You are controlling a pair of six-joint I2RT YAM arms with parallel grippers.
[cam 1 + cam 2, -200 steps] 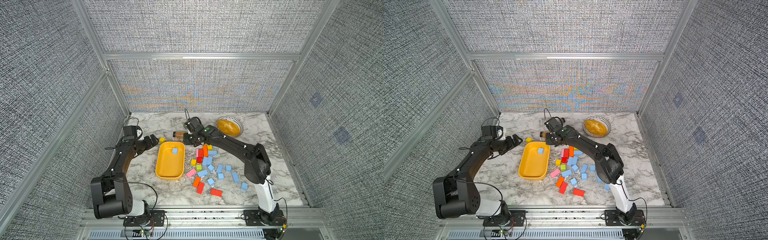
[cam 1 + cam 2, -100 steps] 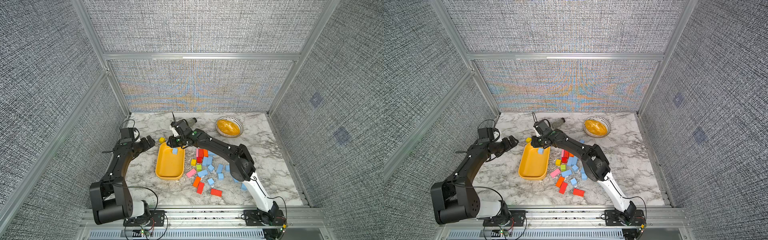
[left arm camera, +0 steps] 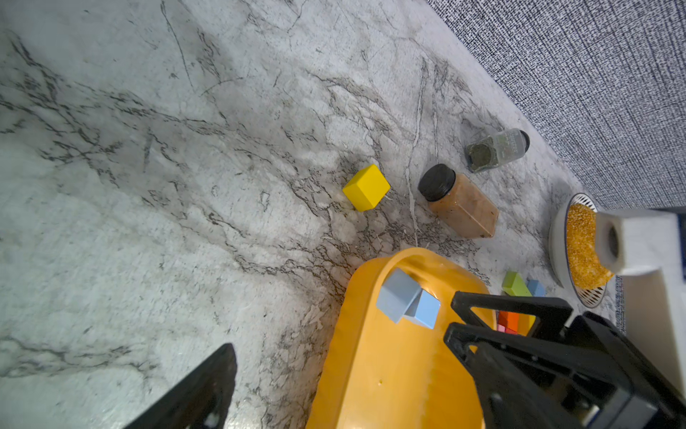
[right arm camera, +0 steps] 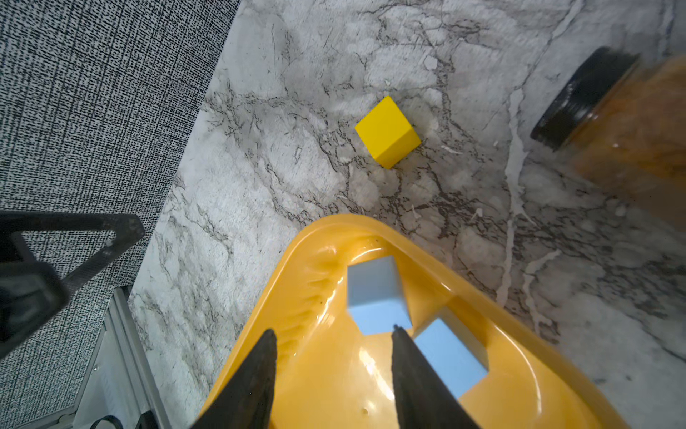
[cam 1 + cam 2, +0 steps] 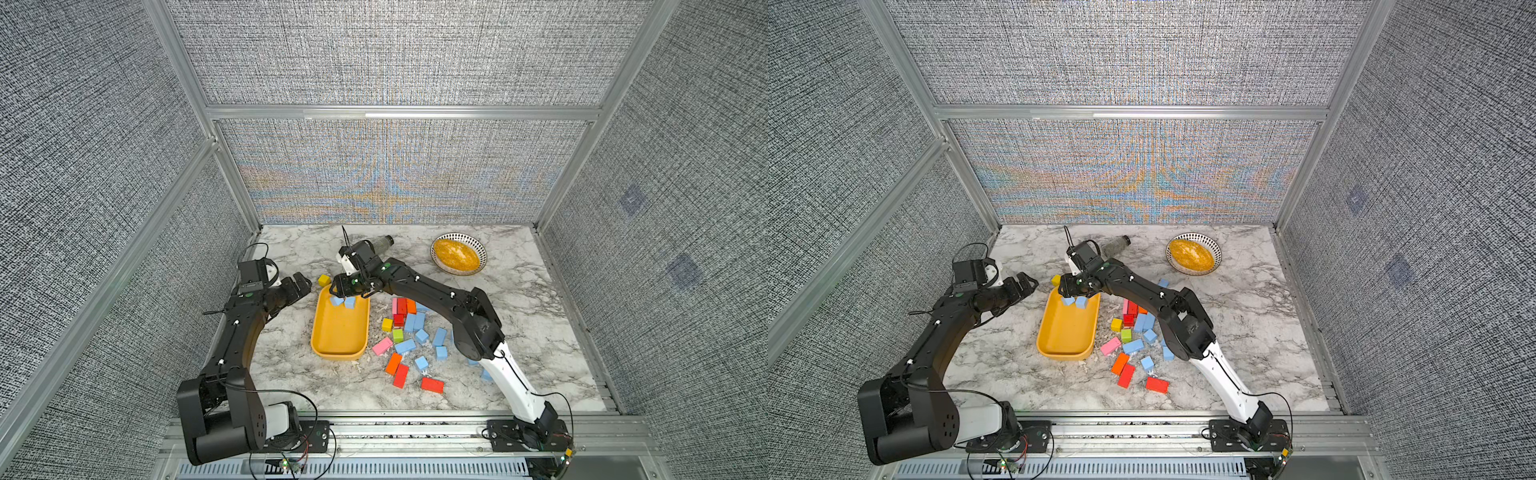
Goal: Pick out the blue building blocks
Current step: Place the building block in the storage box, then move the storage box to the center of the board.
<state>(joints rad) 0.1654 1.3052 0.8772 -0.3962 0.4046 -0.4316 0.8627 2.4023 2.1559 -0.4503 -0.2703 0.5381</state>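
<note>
Scanning from 9 o'clock across a top view. The left gripper [image 5: 302,284] hovers off the tray's 10 o'clock corner, jaws spread wide, empty. A yellow cube [image 5: 323,280] sits on the marble table [image 5: 291,374] at the tray's 11 o'clock; not wanted.

The yellow tray [image 5: 338,336] holds two blue building blocks [image 5: 350,302], touching each other at its 12 o'clock end. The right gripper [image 4: 333,328] hangs over that end, jaws parted, nothing between them; both blocks lie past the fingertips.

The loose blue blocks [image 5: 414,322] lie on the table at the tray's 3 to 4 o'clock, mixed with other-coloured blocks [image 5: 401,306], several touching.

Judgement: light, rigid, matte, flat-faced, not fragile, low slip risk. Grip across two opposite flat faces, and take bricks across the short width. Pick those standing apart at the pile's 6 o'clock edge first, since neighbours crowd the jaws elsewhere.
</note>
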